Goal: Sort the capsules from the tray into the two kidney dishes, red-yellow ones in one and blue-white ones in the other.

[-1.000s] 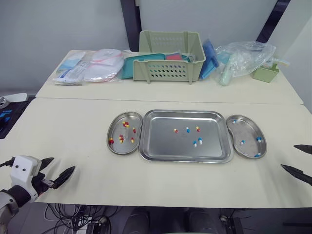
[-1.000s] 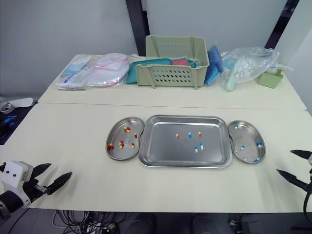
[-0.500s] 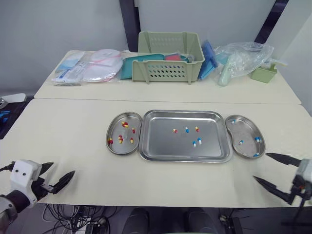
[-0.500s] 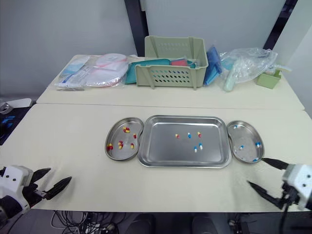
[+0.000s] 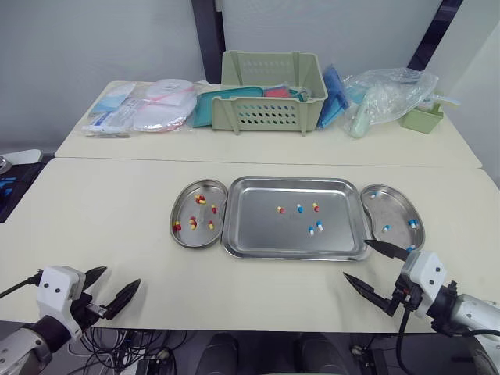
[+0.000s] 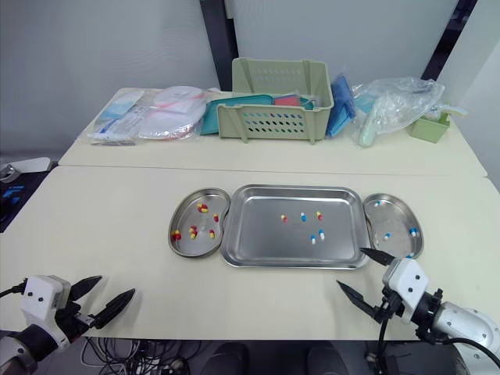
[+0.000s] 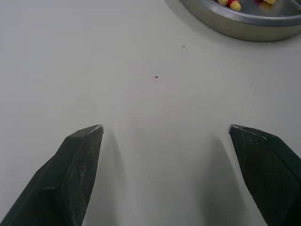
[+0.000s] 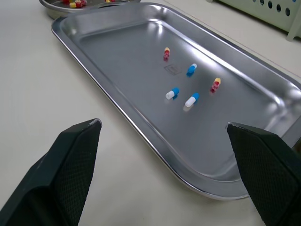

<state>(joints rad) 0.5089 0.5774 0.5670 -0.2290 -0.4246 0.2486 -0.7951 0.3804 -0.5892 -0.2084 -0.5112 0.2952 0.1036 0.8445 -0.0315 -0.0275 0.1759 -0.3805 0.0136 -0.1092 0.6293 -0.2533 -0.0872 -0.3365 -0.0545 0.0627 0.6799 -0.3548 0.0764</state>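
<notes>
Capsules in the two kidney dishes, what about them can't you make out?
Left wrist view: the steel kidney dish of red-yellow capsules is cut off by the frame edge, no count there.
Head views: the upper finger of the right gripper crosses the near rim of the steel kidney dish of blue-white capsules, hiding any capsule beneath.
Head views: the wall of the pale green slotted basket hides most contents.
</notes>
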